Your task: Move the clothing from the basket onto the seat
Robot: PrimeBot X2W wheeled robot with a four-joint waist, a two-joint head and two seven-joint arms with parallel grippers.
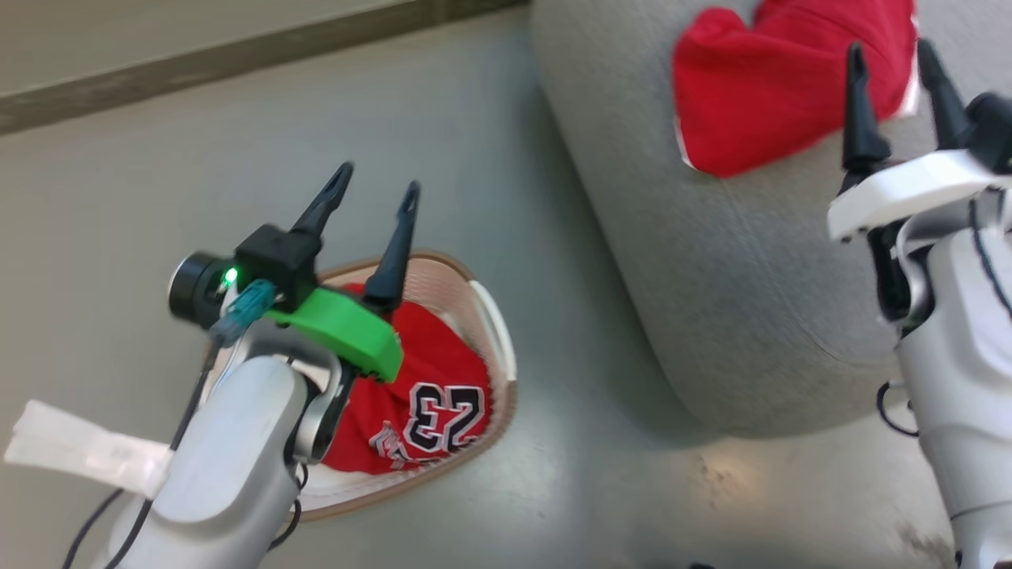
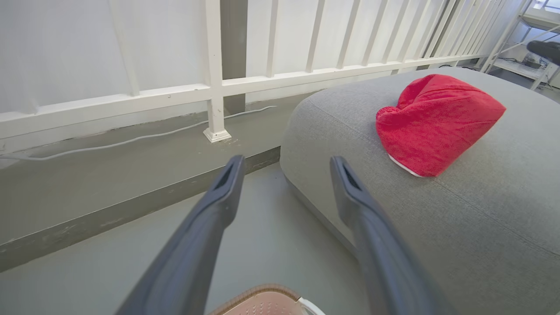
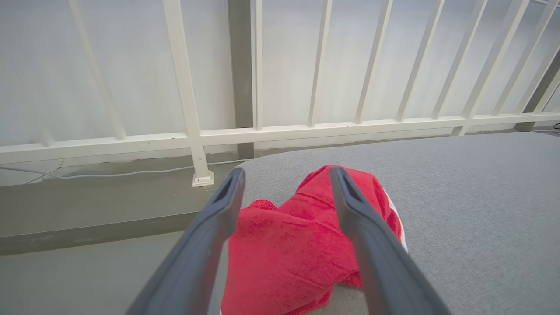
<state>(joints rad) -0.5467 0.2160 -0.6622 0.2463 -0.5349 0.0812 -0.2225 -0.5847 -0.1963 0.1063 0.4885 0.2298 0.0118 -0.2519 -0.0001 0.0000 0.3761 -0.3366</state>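
Grey floor (image 1: 158, 197) throughout, with white railing (image 2: 214, 87) along the far side. Locate the seat (image 1: 711, 276) at right: large, grey, upholstered, carrying the plain red garment (image 1: 759, 95) bunched on its far portion. Locate the basket (image 1: 506, 371) on the floor at near left, close to the seat but apart from it, with the jersey (image 1: 443, 395) crumpled inside, number panel facing up. Note the left pincer (image 1: 378, 182) above the far rim of the basket, fingers spread apart, gripping nothing. Note the right pincer (image 1: 889, 49) over the seat at the plain red garment, fingers also apart and empty; contact with the cloth not determinable. Treat the jersey as light, soft and limp: expect no stiffness, sagging and trailing on lifting, and possible snagging of a hem on the braided rim. Expect a fairly smooth knit, so pinch deep, not at a thin edge. Take hold at the highest raised fold near the middle of the heap, on the far side of the printed number, gathering several layers between the fingers. Avoid pressing through to the basket base, probably light enough to tip or rise with the cloth. Clear the rim fully before carrying right toward the seat.
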